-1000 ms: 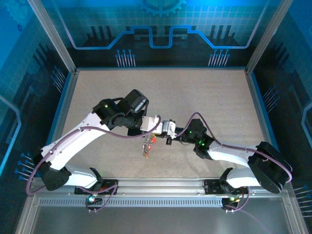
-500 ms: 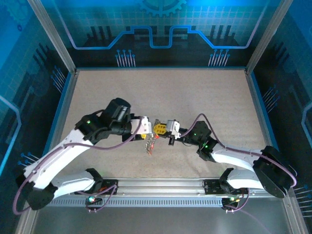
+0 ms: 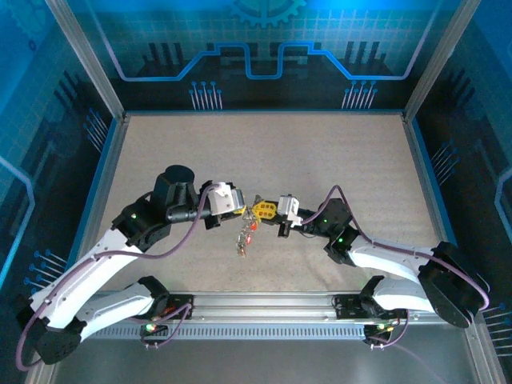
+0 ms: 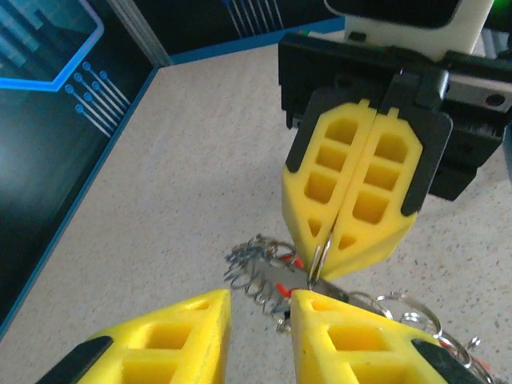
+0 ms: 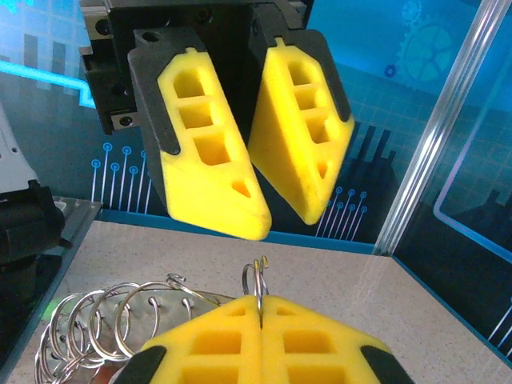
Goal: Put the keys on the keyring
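The right gripper (image 5: 260,314) has its two yellow foam-like fingers, moulded with square hollows and backed by black plates, pressed flat together on a thin silvery wire loop of the keyring (image 5: 258,276), which pokes up from the seam between them. Facing it tip to tip, the left gripper (image 4: 260,310) stands with its matching wedge-shaped yellow fingers a moderate way apart and holds nothing; the pinched loop sits just off the inner edge of one of its fingers. Under the two grippers, near the middle of the table (image 3: 320,152), is a small tangle of keys (image 3: 243,237), silvery with toothed edges and a spot of red among them. Whether the bunch touches the table cannot be told. Beside the right gripper's fingers several more round wire loops (image 5: 104,320) fan out like a loose coil, shiny and smooth. The table top is pale beige with a fine speckled grain, framed by metal rails and blue printed walls.
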You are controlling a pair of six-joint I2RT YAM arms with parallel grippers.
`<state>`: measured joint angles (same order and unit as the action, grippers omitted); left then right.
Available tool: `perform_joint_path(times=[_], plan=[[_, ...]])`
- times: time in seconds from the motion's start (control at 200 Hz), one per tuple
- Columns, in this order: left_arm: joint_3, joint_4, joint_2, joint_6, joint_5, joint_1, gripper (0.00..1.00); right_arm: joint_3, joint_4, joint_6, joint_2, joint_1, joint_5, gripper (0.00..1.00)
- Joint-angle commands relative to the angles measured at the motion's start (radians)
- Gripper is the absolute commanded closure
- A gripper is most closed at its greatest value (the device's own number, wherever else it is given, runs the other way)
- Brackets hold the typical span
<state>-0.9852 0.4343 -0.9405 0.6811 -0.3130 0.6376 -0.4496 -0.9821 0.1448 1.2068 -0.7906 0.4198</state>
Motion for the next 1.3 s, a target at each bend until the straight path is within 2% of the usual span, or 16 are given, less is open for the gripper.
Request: perform_joint_path(times=[0.0, 0.445, 0.805, 1.116, 1.296], plan=[[0.003, -0.036, -0.029, -0.02, -0.088, -0.007, 0.72, -0.008, -0.094, -0.018, -0.017, 0.013, 0.011, 1.0], [0.005, -0.006, -0.07, 0.013, -0.12, -0.007, 0.75, 0.001, -0.154, -0.042, 0.01, 0.015, 0.013, 1.0], [-0.024, 0.118, -0.037, 0.041, -0.111, -0.027, 0.69, -0.002, -0.136, -0.037, 0.003, 0.038, 0.023, 1.0], [0.052, 0.051, 0.032, -0.019, -0.116, -0.027, 0.66, -0.04, -0.167, -0.08, 0.052, 0.056, 0.07, 1.0], [0.05, -0.007, 0.005, -0.033, -0.088, -0.028, 0.65, -0.052, -0.135, -0.049, 0.054, 0.045, 0.08, 1.0]])
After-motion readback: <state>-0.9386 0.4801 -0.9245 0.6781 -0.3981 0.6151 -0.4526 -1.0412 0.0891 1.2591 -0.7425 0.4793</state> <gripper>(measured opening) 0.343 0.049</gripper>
